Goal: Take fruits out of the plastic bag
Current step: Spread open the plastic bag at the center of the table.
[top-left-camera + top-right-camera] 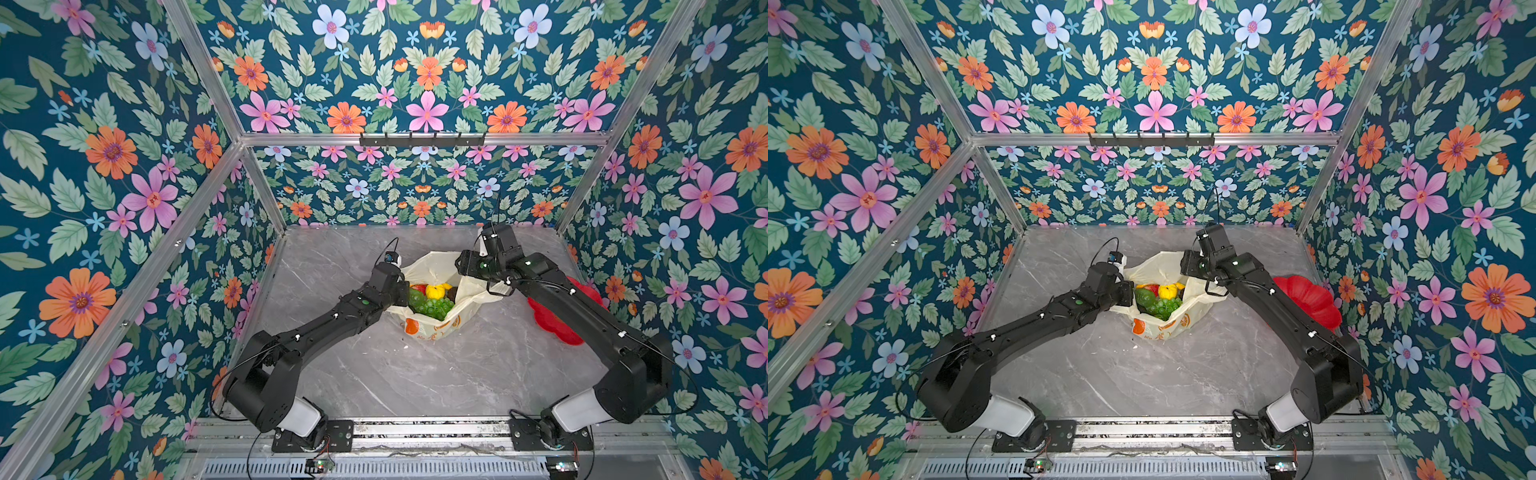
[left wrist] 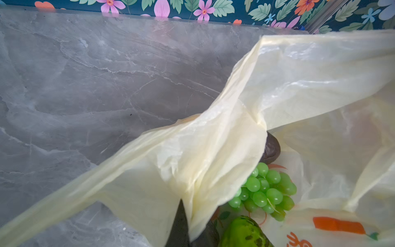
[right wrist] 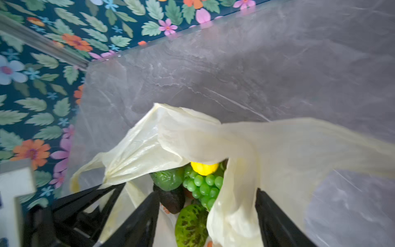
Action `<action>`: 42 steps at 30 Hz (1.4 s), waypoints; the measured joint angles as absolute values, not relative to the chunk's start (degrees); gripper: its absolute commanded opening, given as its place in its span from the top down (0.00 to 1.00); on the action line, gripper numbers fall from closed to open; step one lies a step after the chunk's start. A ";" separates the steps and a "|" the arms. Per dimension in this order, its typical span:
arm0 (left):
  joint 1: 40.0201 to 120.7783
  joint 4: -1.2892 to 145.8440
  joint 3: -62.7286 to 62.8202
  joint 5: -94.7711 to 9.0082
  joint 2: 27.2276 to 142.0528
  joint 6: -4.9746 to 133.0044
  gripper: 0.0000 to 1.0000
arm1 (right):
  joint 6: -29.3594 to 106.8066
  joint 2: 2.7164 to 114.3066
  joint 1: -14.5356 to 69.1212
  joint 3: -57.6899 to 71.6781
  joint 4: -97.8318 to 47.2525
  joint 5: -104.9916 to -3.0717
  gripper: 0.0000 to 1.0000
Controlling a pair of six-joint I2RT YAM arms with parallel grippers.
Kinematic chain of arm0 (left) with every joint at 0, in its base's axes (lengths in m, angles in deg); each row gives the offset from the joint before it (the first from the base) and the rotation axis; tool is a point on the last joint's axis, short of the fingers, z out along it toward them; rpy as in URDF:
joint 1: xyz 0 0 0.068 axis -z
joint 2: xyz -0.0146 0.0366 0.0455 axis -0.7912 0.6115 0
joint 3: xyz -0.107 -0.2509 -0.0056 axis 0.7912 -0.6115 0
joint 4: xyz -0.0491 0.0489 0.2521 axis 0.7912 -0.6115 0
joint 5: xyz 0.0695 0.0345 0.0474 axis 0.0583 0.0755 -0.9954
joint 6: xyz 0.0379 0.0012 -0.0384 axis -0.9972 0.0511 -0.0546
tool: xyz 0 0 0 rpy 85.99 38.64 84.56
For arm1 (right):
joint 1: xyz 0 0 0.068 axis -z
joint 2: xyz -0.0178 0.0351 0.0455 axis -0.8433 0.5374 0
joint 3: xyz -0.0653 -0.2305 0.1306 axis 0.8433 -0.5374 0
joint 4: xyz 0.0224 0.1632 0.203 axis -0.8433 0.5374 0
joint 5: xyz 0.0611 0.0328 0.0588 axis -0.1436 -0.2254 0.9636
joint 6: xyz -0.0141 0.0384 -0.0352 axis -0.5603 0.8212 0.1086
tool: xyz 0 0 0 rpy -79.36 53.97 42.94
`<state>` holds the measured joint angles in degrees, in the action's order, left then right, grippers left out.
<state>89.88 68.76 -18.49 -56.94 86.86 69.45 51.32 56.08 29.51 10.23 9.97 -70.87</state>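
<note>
Fruits: heaped in the open bag, between the two claws; none lies out on the table.
Left claw: shut tight, pinching a gathered fold of the bag's rim and holding it up.
Right claw: jaws wide apart over the mouth; a loose strip of film hangs between them, apparently gripped by neither finger.
Just below: grapes, lemon, avocado and a bumpy green fruit lie uppermost.
Bag's place: around mid-table, somewhat nearer the far edge.
Dish: red, by the right edge, near the bag.
Risk: with that side unheld, the film may sag across the mouth. Closing jaws could then nip plastic along with a fruit and drag the bag. A harder pull from the left could tip it and send round fruits rolling.
Hidden: lower fruits are buried, and no banana or lime shows. The dish is half under the right arm. The right wrist view is blurred, so contact between film and right fingers is unsure.
</note>
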 measured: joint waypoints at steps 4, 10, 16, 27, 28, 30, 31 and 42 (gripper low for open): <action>89.88 68.78 -18.47 -56.94 86.73 70.67 1.00 | 50.75 54.75 24.33 10.90 16.15 -78.59 0.19; 89.88 69.09 -18.65 -56.76 86.16 72.01 1.00 | 51.62 56.08 19.82 10.53 21.11 -86.30 0.18; 89.88 69.13 -18.91 -56.54 85.98 72.16 1.00 | 53.20 61.33 19.98 10.27 22.29 -88.77 0.17; 89.51 70.47 -21.20 -56.50 84.87 74.11 1.00 | 54.57 70.46 23.58 9.11 19.06 -84.53 0.59; 89.12 70.73 -21.53 -56.02 84.74 74.74 1.00 | 54.66 70.38 24.44 8.37 18.23 -84.03 0.66; 86.93 71.21 -22.75 -55.14 84.10 75.59 1.00 | 55.23 68.80 26.84 5.20 15.65 -81.60 0.80; 85.56 71.41 -23.35 -55.08 83.78 76.42 1.00 | 55.21 67.47 28.00 3.45 14.40 -80.55 0.85; 72.90 75.73 -24.35 -45.44 87.71 82.65 1.00 | 56.34 52.82 42.60 -12.77 -7.10 -51.64 1.00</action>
<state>72.90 75.73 -24.35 -45.44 87.71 82.65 56.34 52.82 42.60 -12.77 -7.10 -51.64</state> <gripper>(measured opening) 0.051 0.057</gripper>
